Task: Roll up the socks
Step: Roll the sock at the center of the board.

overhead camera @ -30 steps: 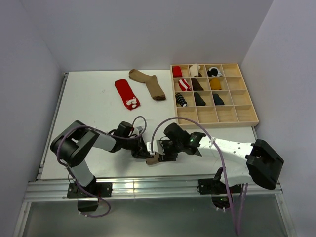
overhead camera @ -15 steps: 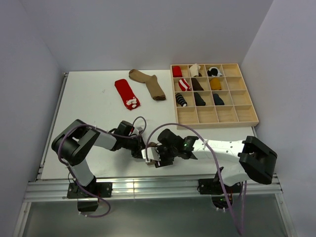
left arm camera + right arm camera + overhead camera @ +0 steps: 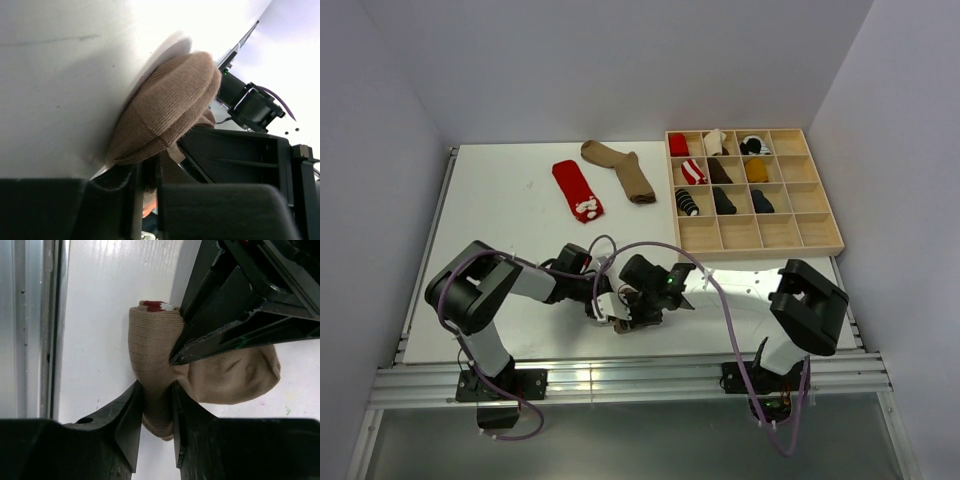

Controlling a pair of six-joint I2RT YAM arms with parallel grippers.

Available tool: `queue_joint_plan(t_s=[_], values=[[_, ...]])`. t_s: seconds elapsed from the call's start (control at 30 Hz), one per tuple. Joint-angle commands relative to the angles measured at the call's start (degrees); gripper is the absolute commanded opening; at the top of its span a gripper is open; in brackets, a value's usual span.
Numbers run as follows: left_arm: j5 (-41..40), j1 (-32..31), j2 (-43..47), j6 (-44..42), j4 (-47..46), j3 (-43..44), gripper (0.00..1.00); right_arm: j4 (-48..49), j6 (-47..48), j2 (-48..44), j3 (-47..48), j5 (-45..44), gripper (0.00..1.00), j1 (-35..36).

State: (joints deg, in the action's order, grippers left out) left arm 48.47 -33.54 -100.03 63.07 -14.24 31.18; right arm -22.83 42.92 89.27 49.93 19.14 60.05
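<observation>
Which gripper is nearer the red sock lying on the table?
Left. The left gripper is in front of the red sock, slightly rightward; the right gripper is close beside it, barely farther right.

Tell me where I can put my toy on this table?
Bare: left side, between the table edge and red sock; a smaller patch before the brown sock, beside the tray. Crowded: near edge, where the left arm and right arm meet over the tan sock.
</observation>
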Motion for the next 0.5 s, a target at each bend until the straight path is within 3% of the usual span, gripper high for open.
queue_joint_plan(t_s=[0.0, 0.13, 0.47], values=[[-6.7, 0.6, 1.6, -2.0, 4.9, 0.3, 0.18, -6.1, -0.2, 4.0, 4.8, 3.5, 0.3, 0.2], [-11.2, 1.4, 5.4, -4.2, 7.3, 1.2, 0.33, -12.6, 0.0, 8.4, 9.2, 6.9, 0.28, -1.9], [-18.5, 3.8, 15.7, -7.3, 7.5, -0.7, 0.38, -28.0, 1.6, 20.3, 22.8, 15.9, 0.27, -9.9]])
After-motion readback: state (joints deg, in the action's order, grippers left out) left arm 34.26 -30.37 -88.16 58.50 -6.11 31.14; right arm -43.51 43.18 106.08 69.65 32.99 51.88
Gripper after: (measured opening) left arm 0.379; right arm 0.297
